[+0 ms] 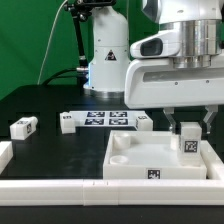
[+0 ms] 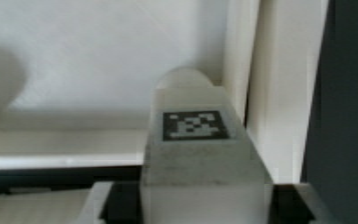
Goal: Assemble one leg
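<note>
My gripper (image 1: pixel 189 128) is shut on a leg (image 1: pixel 189 143), a small white block with a square tag on its face. It holds the leg upright at the corner of the large white tray (image 1: pixel 140 165) on the exterior view's right. Whether the leg's lower end sits in a socket cannot be told. In the wrist view the leg (image 2: pixel 195 125) stands between the jaws of the gripper (image 2: pixel 197 196), with the tray's wall (image 2: pixel 279 90) right beside it. Another leg (image 1: pixel 24 126) lies on the black table at the exterior view's left.
The marker board (image 1: pixel 105 119) lies behind the tray, with small white pieces at its ends (image 1: pixel 67 122) (image 1: pixel 145 123). A white rail (image 1: pixel 60 190) runs along the front edge. The arm's white base (image 1: pixel 105 55) stands at the back.
</note>
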Tool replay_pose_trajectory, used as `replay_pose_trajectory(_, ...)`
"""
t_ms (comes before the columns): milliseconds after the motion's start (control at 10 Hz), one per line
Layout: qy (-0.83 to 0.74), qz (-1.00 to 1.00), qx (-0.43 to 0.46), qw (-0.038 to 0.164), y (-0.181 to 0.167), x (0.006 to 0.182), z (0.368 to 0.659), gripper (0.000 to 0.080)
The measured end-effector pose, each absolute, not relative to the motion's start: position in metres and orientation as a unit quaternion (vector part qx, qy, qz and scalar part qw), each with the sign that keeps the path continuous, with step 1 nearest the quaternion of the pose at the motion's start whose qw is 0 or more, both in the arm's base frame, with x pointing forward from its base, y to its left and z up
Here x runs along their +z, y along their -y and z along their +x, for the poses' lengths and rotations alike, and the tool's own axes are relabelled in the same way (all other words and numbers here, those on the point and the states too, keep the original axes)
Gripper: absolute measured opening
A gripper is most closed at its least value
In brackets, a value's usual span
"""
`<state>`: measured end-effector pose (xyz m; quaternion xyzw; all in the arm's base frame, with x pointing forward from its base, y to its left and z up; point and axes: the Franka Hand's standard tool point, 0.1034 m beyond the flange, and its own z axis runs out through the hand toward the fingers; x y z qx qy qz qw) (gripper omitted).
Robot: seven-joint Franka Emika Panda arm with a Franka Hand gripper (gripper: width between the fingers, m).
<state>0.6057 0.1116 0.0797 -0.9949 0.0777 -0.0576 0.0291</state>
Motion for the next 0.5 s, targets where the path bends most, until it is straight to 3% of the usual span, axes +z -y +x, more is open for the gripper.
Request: replay_pose_trajectory(500, -0.32, -0.945, -0.065, 0.031, -0.099, 0.079, 0.605, 0.0298)
